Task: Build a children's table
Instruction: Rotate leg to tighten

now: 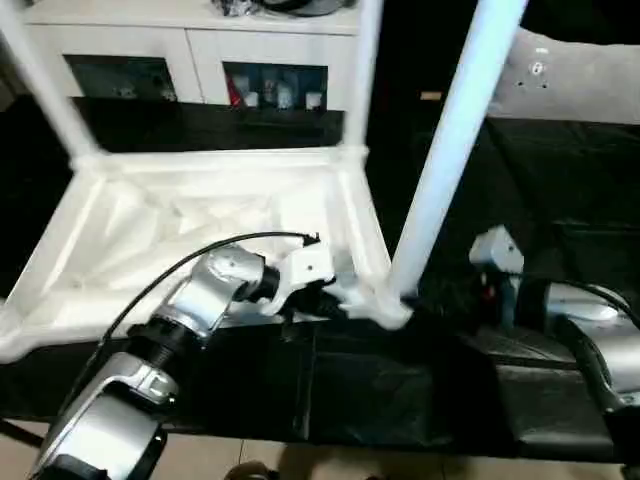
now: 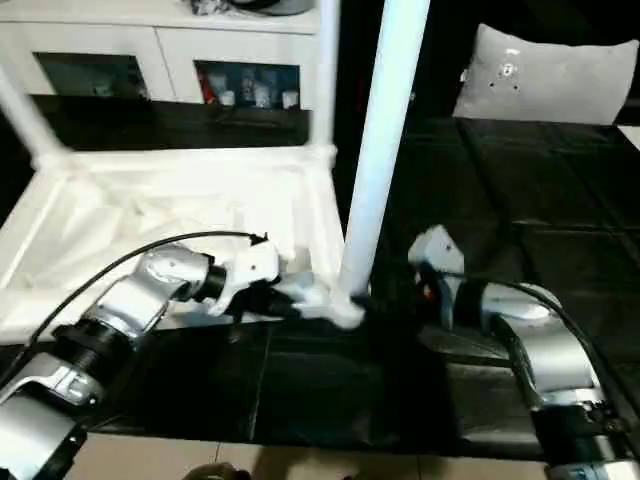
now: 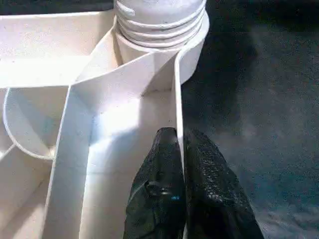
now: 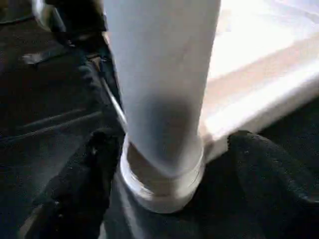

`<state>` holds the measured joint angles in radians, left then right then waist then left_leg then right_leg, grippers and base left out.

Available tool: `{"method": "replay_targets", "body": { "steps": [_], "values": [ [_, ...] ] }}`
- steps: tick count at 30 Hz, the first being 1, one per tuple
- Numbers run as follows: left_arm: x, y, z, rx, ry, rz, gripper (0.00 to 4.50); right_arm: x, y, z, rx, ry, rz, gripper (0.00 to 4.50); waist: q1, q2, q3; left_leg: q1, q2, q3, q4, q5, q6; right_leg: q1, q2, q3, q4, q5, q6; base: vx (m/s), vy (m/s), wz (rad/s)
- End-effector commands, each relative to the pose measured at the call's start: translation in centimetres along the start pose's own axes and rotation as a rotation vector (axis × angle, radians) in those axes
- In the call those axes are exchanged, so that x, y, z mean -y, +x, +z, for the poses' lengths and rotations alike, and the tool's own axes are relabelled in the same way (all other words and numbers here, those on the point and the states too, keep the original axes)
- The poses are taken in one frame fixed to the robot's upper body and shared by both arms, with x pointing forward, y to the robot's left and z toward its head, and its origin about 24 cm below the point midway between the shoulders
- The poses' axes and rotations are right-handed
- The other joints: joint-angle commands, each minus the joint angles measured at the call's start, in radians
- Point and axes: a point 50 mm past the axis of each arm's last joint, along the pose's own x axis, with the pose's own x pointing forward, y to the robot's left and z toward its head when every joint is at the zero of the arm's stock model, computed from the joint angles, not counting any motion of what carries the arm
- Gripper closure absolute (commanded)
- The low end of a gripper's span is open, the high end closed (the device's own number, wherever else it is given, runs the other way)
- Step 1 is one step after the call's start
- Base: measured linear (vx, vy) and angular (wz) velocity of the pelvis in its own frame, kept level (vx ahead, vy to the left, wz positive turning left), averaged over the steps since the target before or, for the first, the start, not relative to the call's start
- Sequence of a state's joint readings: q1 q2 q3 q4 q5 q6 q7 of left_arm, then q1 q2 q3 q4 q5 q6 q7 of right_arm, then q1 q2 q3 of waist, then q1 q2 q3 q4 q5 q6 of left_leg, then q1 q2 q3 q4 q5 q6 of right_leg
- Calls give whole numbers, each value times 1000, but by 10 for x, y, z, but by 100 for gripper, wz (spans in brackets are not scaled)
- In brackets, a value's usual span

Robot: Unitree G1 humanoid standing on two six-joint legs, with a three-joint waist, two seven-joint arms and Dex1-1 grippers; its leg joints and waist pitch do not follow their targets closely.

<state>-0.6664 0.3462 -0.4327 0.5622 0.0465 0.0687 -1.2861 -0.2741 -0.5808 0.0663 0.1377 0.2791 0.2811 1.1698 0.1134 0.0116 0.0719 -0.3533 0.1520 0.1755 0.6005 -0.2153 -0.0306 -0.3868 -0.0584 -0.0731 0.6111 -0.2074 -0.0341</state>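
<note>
The white tabletop (image 2: 170,215) lies upside down on the black-covered bench (image 2: 520,210), its ribbed underside facing up. Three white legs rise from its corners: one at the near right corner (image 2: 385,130), one at the far right corner (image 2: 325,70) and one at the far left (image 2: 25,115). The left claw (image 2: 290,298) reaches to the tabletop's near rim beside the near right leg. The right claw (image 2: 405,285) sits at that leg's base from the other side. A white cabinet (image 2: 160,50) stands behind, and a grey cushion (image 2: 545,75) lies at the far right.

White tabletop (image 1: 200,220), white leg (image 1: 450,150), black cover (image 1: 400,390).
</note>
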Motion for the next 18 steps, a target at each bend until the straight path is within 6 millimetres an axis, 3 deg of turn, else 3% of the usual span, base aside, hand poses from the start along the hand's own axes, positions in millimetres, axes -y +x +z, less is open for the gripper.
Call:
{"method": "replay_targets", "body": {
  "steps": [1, 11, 18],
  "values": [
    [9, 3, 8, -17, 92, -146, 450, -4, -1, 6, 5, -38, 102, 116, 2, -15, -68, 2, 92, -28, -64, -54, 129, 53, -114, 64, -67, -107, -244, 0, 0, 0],
    [12, 3, 11, -20, 136, -219, 450, -15, 5, 2, 17, 33, 280, 192, 26, -16, -73, 2, 94, -28, -60, -33, 124, 52, -116, 63, -62, -100, -242, 0, 0, 0],
    [12, 3, 11, -6, 124, -223, 450, -18, 6, -1, 32, 75, 311, 250, 30, -17, -73, 1, 92, -29, -61, -27, 118, 52, -115, 61, -63, -108, -232, 0, 0, 0]
  ]
}}
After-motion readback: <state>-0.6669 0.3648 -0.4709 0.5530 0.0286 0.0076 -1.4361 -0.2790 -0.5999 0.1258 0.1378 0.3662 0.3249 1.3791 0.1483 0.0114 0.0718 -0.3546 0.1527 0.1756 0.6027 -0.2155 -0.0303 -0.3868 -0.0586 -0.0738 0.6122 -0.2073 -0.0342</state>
